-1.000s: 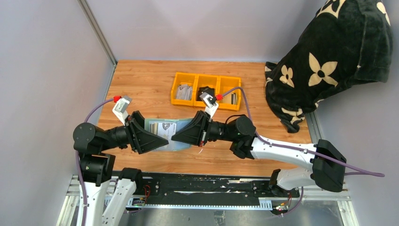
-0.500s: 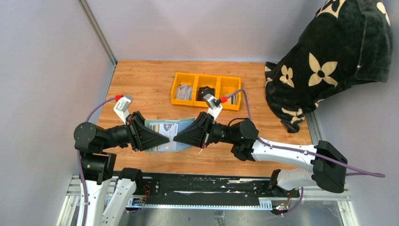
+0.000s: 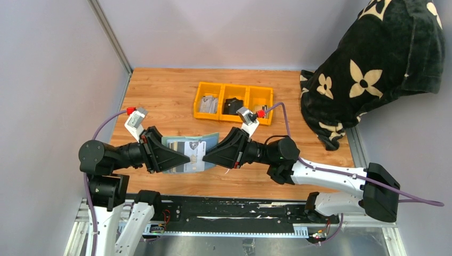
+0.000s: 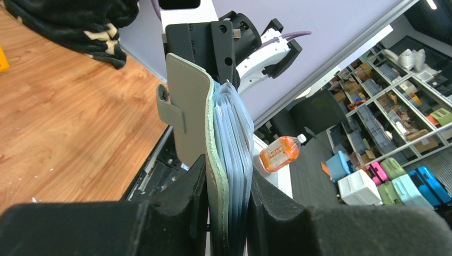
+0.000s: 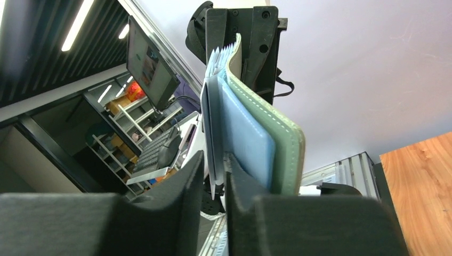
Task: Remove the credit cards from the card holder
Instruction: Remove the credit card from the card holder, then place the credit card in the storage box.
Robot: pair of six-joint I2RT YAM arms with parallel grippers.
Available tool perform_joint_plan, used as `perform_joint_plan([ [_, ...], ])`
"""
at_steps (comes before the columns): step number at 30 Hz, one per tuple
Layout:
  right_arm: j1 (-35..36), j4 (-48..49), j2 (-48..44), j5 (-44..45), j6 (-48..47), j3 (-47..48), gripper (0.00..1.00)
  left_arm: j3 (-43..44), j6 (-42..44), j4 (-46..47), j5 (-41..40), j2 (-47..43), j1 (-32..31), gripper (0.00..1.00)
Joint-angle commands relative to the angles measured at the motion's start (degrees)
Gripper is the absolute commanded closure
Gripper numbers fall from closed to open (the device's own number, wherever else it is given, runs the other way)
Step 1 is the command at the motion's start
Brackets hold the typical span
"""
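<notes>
The sage-green card holder (image 3: 171,142) is held off the table between both grippers. My left gripper (image 3: 178,158) is shut on its spine end; the left wrist view shows the green cover (image 4: 186,106) and the blue-grey sleeves (image 4: 234,133) clamped between the jaws of the left gripper (image 4: 226,168). My right gripper (image 3: 205,158) pinches a thin grey credit card (image 5: 209,122) that sticks out of the holder (image 5: 282,144); the right gripper (image 5: 214,160) has its jaws nearly closed around the card. A whitish printed card (image 3: 193,149) shows on the open holder.
A yellow three-compartment bin (image 3: 220,98) stands behind, with cards (image 3: 208,104) in its left cell and a black lump (image 3: 232,105) in the middle. A black flower-patterned cloth (image 3: 373,64) is heaped at the back right. Grey walls close the left and back.
My right gripper has moved right and slightly back; the gap between the grippers has widened and more of the printed card shows. The left gripper shifted a little left with the holder.
</notes>
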Motion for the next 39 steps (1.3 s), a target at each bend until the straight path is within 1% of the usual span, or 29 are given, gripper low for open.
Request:
perform_joint_plan([
  [1,-0.39,-1.23,0.98,-1.27,-1.02,2.60,0.72,1.90,2.64,-1.85,0.27,-0.76,-0.37,0.75],
  [5,-0.35,-1.75,1.84,-1.81,-1.11,3.80,0.70,2.31,5.03,-4.32,-0.08,-0.75,-0.37,0.75],
  [6,-0.36,-1.75,1.93,-1.92,-1.11,3.91,0.68,2.30,5.44,-4.63,-0.11,-0.76,-0.37,0.75],
  [8,-0.35,-1.75,1.96,-2.17,-1.18,3.96,0.67,2.38,6.05,-5.13,-0.25,-0.78,-0.37,0.76],
  [9,-0.35,-1.75,1.91,-2.21,-1.27,3.94,0.70,2.40,6.48,-5.42,-0.46,-0.77,-0.37,0.77],
  [14,-0.43,-3.08,0.38,-0.68,-2.49,2.54,0.97,3.10,9.51,-8.65,-1.85,-0.04,-0.37,0.83],
  [15,-0.50,-3.68,-0.26,-0.25,-2.88,1.87,1.00,3.23,9.52,-8.63,-1.71,0.13,-0.37,0.84],
  [19,-2.30,-5.87,-3.79,0.42,-3.50,-0.65,1.00,4.48,11.86,-10.41,-1.48,0.68,-0.37,0.86],
  [22,-5.43,-8.79,-7.46,0.03,-2.45,-2.26,1.00,5.92,15.53,-13.52,-1.80,0.88,-0.37,0.86],
  [26,-11.28,-16.14,-12.77,-0.92,-2.55,-3.11,1.00,7.10,20.26,-17.21,-2.65,1.47,-0.37,0.87],
  [28,-15.94,-19.96,-14.88,-2.12,-2.36,-2.71,1.00,7.74,24.58,-20.75,-3.66,1.88,-0.37,0.89],
  [30,-22.37,-25.83,-16.54,-3.44,-2.52,-1.20,1.00,8.89,30.36,-26.95,-5.24,2.44,-0.37,0.90],
  [31,-24.00,-27.92,-16.66,-3.79,-3.02,-0.24,1.00,9.46,33.20,-29.56,-6.38,2.79,-0.37,0.90],
  [33,-29.25,-34.15,-15.08,-3.76,-5.89,3.40,1.00,10.82,38.51,-34.60,-8.82,3.67,-0.37,0.90],
  [34,-30.72,-37.12,-13.36,-3.45,-7.52,5.74,1.00,11.44,40.12,-36.02,-9.81,4.02,-0.37,0.90],
  [36,-32.61,-42.34,-7.75,-3.00,-11.00,10.57,1.00,12.52,42.41,-38.05,-10.88,4.61,-0.37,0.90],
  [38,-33.46,-44.92,0.89,-2.63,-15.04,16.40,1.00,13.02,42.65,-38.14,-10.79,4.61,-0.32,0.89],
  [39,-33.52,-45.48,3.36,-2.54,-16.13,18.11,1.00,13.21,42.72,-38.18,-10.81,4.53,-0.36,0.89],
])
